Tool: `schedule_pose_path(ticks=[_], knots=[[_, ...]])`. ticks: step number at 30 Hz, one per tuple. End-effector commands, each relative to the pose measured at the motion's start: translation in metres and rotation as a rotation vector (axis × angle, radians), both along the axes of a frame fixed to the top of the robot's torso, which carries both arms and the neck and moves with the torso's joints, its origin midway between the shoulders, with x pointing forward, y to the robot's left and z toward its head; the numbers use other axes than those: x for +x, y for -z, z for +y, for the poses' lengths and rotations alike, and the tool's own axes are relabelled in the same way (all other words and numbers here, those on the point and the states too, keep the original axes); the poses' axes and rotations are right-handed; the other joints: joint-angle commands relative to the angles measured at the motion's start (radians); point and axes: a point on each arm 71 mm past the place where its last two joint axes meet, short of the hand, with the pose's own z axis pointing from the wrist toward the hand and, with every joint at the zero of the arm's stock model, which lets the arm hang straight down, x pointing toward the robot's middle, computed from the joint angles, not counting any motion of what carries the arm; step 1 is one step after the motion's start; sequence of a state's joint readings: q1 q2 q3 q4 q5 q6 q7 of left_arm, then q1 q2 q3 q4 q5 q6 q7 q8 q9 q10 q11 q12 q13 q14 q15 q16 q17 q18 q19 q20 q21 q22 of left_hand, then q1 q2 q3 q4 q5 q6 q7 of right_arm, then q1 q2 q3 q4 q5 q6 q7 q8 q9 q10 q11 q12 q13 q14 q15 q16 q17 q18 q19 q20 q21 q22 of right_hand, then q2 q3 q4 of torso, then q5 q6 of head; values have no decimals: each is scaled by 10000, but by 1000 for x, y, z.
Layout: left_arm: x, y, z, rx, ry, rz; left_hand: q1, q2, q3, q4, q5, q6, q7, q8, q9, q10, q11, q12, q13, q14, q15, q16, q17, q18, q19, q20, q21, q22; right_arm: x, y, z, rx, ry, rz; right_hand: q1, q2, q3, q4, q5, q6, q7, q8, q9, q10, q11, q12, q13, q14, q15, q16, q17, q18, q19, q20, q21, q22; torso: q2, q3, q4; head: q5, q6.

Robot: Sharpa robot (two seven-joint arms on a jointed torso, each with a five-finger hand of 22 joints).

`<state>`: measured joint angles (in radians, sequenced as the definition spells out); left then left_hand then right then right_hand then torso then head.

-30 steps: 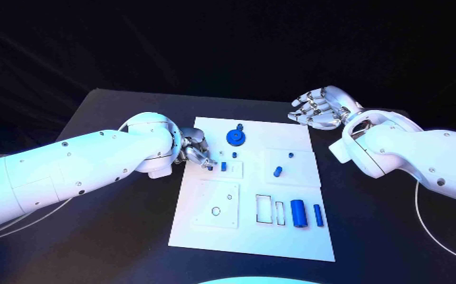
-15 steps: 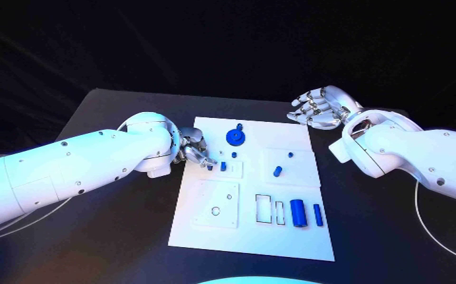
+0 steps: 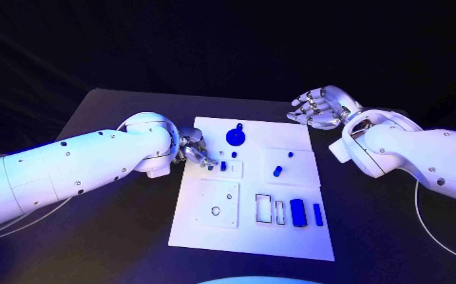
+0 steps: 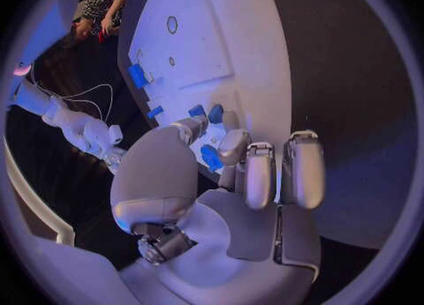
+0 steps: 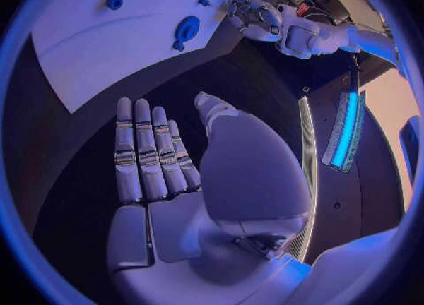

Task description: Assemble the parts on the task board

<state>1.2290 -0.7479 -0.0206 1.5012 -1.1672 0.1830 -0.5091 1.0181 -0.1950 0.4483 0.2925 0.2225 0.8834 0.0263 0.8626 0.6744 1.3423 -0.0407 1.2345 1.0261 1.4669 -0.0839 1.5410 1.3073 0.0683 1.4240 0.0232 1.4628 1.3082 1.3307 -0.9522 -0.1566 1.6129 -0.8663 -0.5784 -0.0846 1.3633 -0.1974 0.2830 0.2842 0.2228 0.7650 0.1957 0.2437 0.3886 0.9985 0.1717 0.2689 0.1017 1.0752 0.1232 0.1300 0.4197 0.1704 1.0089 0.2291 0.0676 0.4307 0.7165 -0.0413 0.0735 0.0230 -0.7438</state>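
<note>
The white task board lies mid-table. On it are a round blue part, small blue pegs and two blue cylinders near the right edge. My left hand is at the board's left edge, its fingertips beside a peg. In the left wrist view the thumb and a curled finger are near a small blue part on the board but do not hold it. My right hand hovers off the board's far right corner, fingers spread and holding nothing; its bare palm faces the board.
Black table surrounds the board on all sides. A square inset plate with holes and two rectangular slots sit in the board's near half. In the right wrist view the round blue part lies ahead of the fingers.
</note>
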Motion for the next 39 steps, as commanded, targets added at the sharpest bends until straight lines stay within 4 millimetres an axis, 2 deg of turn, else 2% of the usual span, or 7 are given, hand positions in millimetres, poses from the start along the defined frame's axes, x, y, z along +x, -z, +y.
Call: schedule_pose_path(ticks=[1, 18, 23, 25, 28, 34, 39], knots=[[0, -1, -2, -357, -106, -71, -142, 10, -162, -3, -161, 44, 19, -61, -11, 18, 21, -41, 1, 890, -68, 39, 2092, -159, 10, -9, -21, 347, -1, 0, 2, -54, -176, -92, -83, -16, -55, 2, -51, -64, 516, 64, -9, -19, 72, 44, -9, -27, 40, -36, -13, 102, -39, 27, -46, -9, 2, -1, 1, 2, 4], [0, -9, -1, -1713, -679, -407, -199, 213, -440, -19, -267, -59, 40, -151, -27, -160, 38, -268, -304, 824, -59, -76, 1860, -97, -167, -1, -166, 80, -1, 0, 1, -41, -185, -108, -81, -3, -69, 2, -44, -67, 518, 71, -14, -23, 74, 50, -22, -31, 43, -47, -22, 103, -45, 31, -45, -32, -15, 0, 3, -25, 34], [1, -19, -3, -3160, -741, -866, 472, 306, -686, -27, -89, -951, 457, -655, -175, -1457, 400, -1515, -2037, 546, 233, -606, 929, 154, -957, 248, -876, -1106, 0, -1, 1, 7, -177, -122, -74, 7, -72, -2, -39, -67, 518, 75, -17, -22, 73, 54, -30, -28, 42, -50, -26, 104, -46, 32, -44, -44, -4, -1, 2, -42, 50], [3, -26, -5, -4087, -680, -1418, 1118, 524, -535, -27, -27, -1578, 754, -888, -277, -2864, 673, -2649, -3580, 131, 472, -1194, -30, 408, -1797, 414, -1633, -2289, 0, -1, 1, 22, -160, -136, -63, 17, -73, -7, -34, -67, 517, 79, -20, -20, 72, 59, -36, -24, 42, -52, -29, 106, -45, 32, -42, -55, -1, -2, -1, -48, 59], [6, -35, -8, -5022, -489, -2187, 2081, 609, -70, -166, 0, -1814, 868, -893, -344, -3351, 785, -2786, -3746, -423, 580, -1951, -1147, 672, -2672, 530, -2557, -3570, 0, -1, 0, 35, -141, -158, -23, 42, -72, -28, -19, -73, 516, 89, -29, -22, 71, 69, -60, -15, 40, -63, -42, 109, -42, 34, -37, -92, -1, 5, 7, -64, 87], [8, -41, -18, -5163, 670, -3276, 3523, -201, 558, -530, -109, -2485, 1539, -1898, -1327, -4860, 1400, -4264, -5030, -2016, 1121, -3644, -3564, 1132, -4499, 1000, -4807, -6287, 1, -1, 0, 52, -126, -165, 15, 59, -68, -47, -6, -77, 515, 98, -37, -24, 70, 78, -79, -7, 39, -71, -52, 111, -39, 35, -33, -123, 2, 0, 9, -113, 81], [7, -38, -31, -4300, 2090, -4049, 4193, -524, 798, -1025, -115, -2485, 1554, -2558, -2050, -5156, 1523, -5244, -6069, -2661, 1228, -3963, -4281, 1154, -4665, 1135, -4998, -6356, 1, -1, 1, 69, -142, -157, 15, 59, -68, -47, -6, -77, 515, 98, -37, -24, 70, 78, -79, -7, 39, -71, -52, 111, -39, 35, -33, -123, 4, -2, 7, -126, 77]])
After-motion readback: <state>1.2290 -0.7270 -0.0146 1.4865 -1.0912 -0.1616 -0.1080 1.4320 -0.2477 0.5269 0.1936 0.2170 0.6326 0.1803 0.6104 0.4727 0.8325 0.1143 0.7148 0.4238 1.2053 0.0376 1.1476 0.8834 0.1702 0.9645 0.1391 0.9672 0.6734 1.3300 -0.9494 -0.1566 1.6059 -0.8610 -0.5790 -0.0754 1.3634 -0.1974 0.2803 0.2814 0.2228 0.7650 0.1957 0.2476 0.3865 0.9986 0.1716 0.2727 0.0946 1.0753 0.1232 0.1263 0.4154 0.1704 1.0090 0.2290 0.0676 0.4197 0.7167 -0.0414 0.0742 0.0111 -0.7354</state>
